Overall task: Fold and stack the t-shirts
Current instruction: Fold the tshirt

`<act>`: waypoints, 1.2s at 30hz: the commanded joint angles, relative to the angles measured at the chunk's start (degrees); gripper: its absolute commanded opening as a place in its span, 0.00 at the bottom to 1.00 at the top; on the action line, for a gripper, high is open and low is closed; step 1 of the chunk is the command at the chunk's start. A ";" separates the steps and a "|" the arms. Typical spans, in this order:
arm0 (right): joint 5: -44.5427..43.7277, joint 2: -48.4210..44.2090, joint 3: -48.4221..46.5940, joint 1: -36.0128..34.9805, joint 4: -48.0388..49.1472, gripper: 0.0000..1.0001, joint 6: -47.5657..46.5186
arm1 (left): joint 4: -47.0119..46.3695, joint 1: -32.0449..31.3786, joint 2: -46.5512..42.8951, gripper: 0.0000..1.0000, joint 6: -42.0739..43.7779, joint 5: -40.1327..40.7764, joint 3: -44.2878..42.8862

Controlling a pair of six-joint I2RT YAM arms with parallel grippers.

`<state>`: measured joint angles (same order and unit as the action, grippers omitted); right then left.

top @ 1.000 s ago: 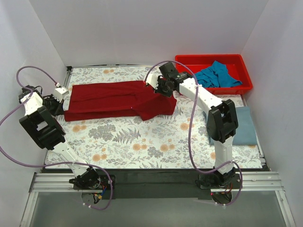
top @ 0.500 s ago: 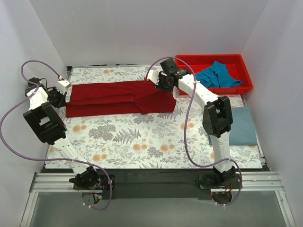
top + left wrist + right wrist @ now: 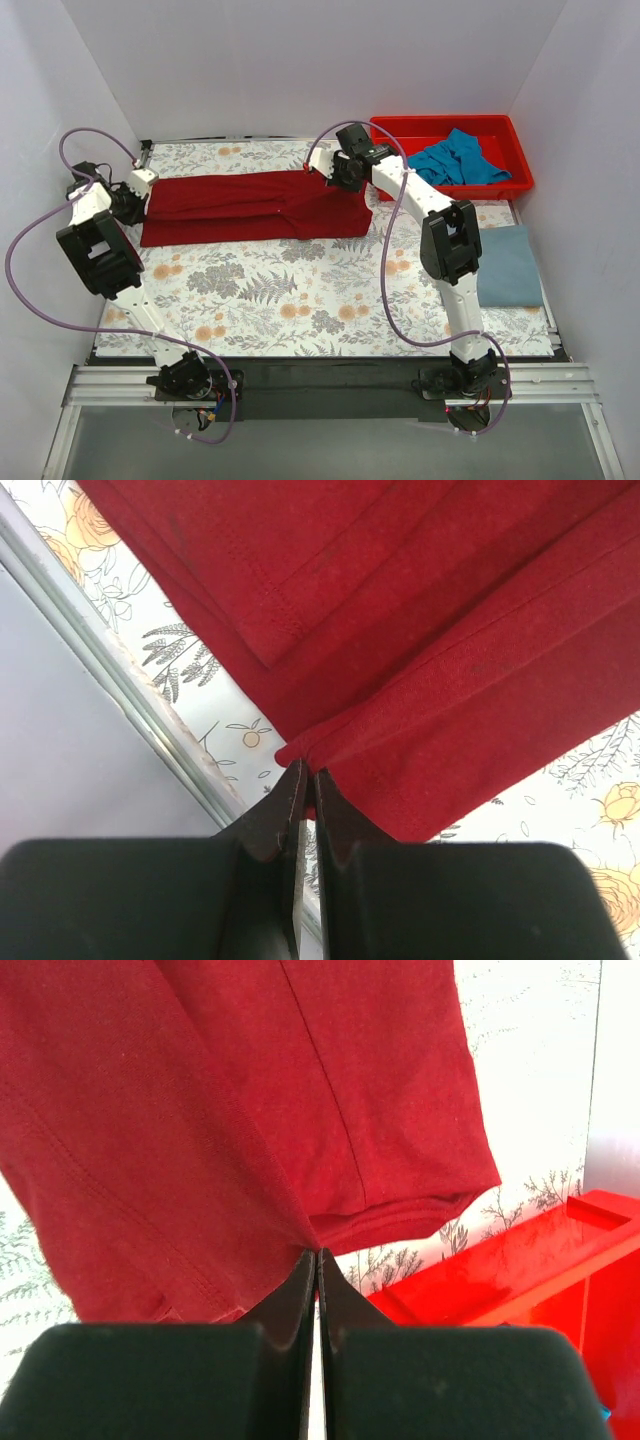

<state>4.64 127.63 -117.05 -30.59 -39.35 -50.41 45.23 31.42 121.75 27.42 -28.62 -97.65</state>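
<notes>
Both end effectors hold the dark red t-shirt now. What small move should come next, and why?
Probably set both pinched edges down and open, so the shirt lies flat for folding. The left end effector and the right end effector are each shut on an edge of the dark red t-shirt, which already looks stretched in a long band across the far part of the table.

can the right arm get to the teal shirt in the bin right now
Probably not yet: the right gripper is shut on the dark red t-shirt. The teal t-shirt lies uncovered in the open red bin close by.
</notes>
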 commanded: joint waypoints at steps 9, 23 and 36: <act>-1.83 4.99 -6.87 0.44 1.29 0.01 -1.97 | -3.22 -0.13 1.73 0.00 -0.96 3.31 -0.09; -6.32 2.02 -7.23 0.27 3.32 0.37 5.74 | 3.97 0.48 1.04 0.39 -15.19 0.15 -6.49; 7.83 -11.44 10.44 3.08 -2.39 0.40 27.11 | 2.84 -0.48 -10.66 0.47 -31.63 -3.72 7.37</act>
<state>7.57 116.44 -108.90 -28.18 -39.64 -30.41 48.23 31.27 114.61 0.49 -30.96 -92.88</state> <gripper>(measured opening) 0.401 0.476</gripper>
